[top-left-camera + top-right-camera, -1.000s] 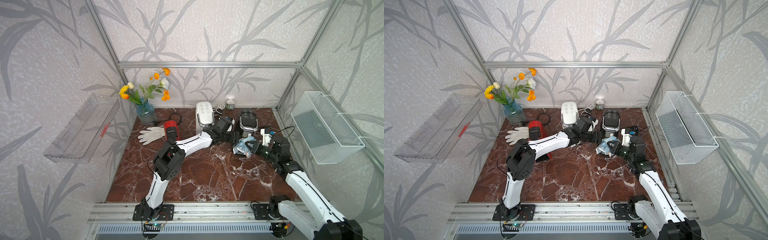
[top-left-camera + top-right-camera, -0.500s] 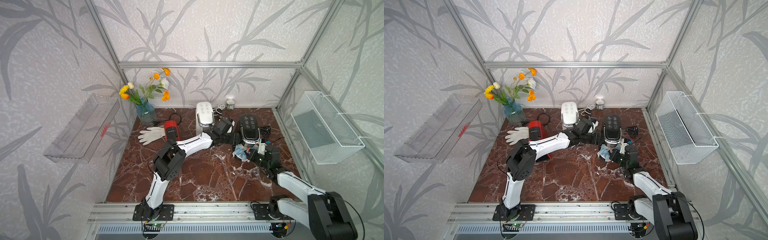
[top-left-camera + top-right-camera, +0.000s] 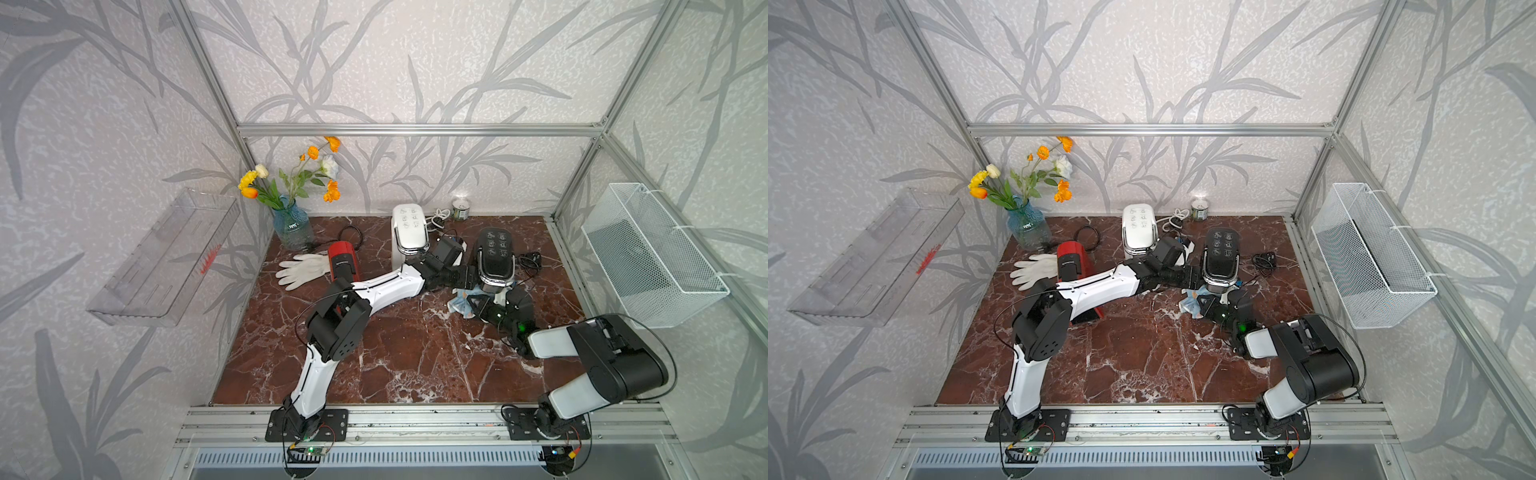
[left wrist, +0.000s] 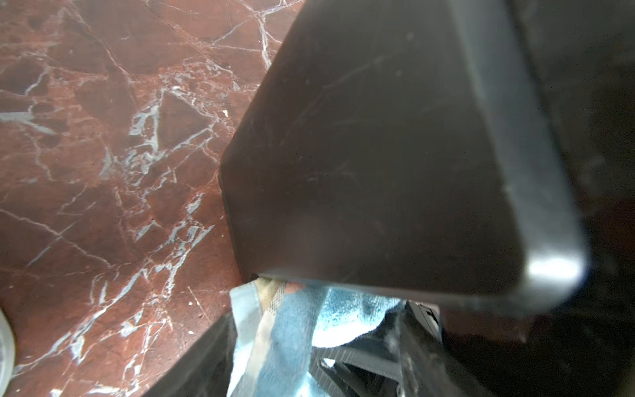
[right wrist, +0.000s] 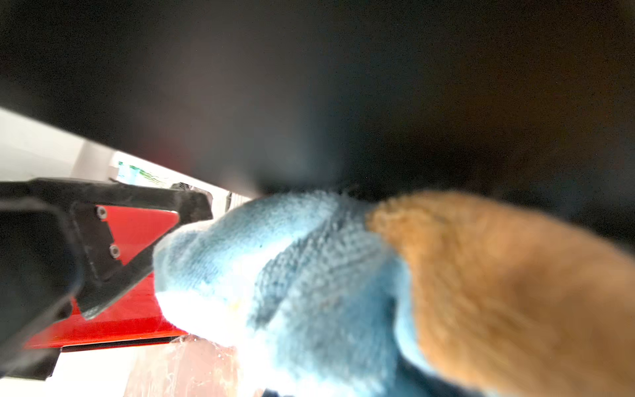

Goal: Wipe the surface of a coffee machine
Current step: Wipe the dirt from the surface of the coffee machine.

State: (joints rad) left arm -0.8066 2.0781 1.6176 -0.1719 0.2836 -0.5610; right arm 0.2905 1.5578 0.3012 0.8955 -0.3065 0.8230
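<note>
The coffee machine (image 3: 495, 257), a rounded black body with a chrome band, stands at the right rear of the veined red marble table (image 3: 395, 353). The left gripper (image 3: 466, 277) is at the machine's side with its fingers spread, and a clamp cannot be confirmed. The right gripper (image 3: 478, 306) pinches a looped terry cloth (image 3: 456, 305) at the machine's front base. The right wrist view shows the cloth's orange part, and only the left wrist view shows fine scratches on the machine.
</note>
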